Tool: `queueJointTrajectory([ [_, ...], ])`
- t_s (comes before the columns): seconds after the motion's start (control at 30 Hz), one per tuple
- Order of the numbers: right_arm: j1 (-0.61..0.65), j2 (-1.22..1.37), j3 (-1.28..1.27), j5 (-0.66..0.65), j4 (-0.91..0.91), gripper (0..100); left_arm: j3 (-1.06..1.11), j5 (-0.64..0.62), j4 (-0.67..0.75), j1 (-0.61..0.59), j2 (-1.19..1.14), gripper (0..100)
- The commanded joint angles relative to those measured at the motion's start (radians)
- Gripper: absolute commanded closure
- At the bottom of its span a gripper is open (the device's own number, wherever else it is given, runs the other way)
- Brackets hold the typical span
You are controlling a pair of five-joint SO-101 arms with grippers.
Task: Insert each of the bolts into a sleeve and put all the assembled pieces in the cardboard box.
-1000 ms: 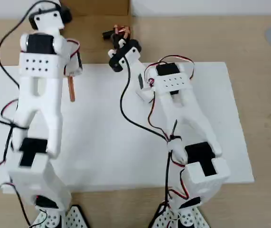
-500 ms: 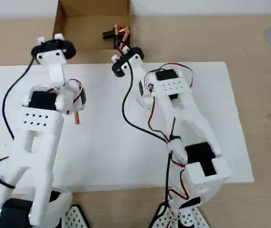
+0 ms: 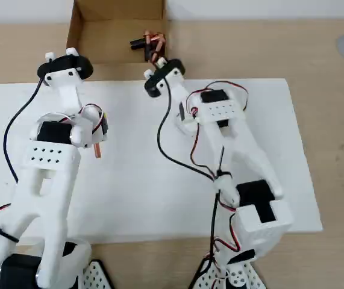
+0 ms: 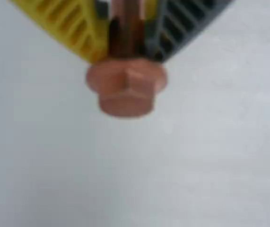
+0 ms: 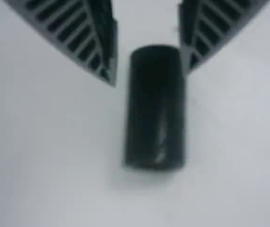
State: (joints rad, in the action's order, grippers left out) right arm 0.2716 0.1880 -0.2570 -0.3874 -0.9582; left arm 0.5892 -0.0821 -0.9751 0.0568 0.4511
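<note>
Short of the cardboard box [image 3: 82, 27], the left tool [image 4: 127, 54] pinches the bolt [image 4: 126, 90] by its shank, head free. The right tool [image 5: 149, 71] stands wide open astride one end of the sleeve [image 5: 156, 113], which is probably light, rigid, slick and roll-prone; grip it mid-barrel.

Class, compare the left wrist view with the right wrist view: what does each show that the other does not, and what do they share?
Left wrist view: a copper bolt, head toward the camera, clamped in the left claw between a yellow finger and a dark one. Right wrist view: a black sleeve between the open right claw, both its fingers dark. Both: a pale surface behind.
</note>
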Motion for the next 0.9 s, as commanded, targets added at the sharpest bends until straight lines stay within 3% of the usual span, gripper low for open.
queueJointTrajectory([
  [0.0, -0.008, -0.015, -0.004, -0.006, 0.009, 81.1, -0.008, 0.003, 0.017, -0.011, 0.044, 99],
  [0.57, -0.004, -0.007, -0.013, -0.012, 0.044, 78.9, -0.006, 0.005, 0.014, -0.011, 0.044, 99],
  [0.87, 0.068, 0.051, 0.015, -0.003, 0.068, 78.9, 0.015, 0.005, 0.021, -0.011, 0.044, 99],
])
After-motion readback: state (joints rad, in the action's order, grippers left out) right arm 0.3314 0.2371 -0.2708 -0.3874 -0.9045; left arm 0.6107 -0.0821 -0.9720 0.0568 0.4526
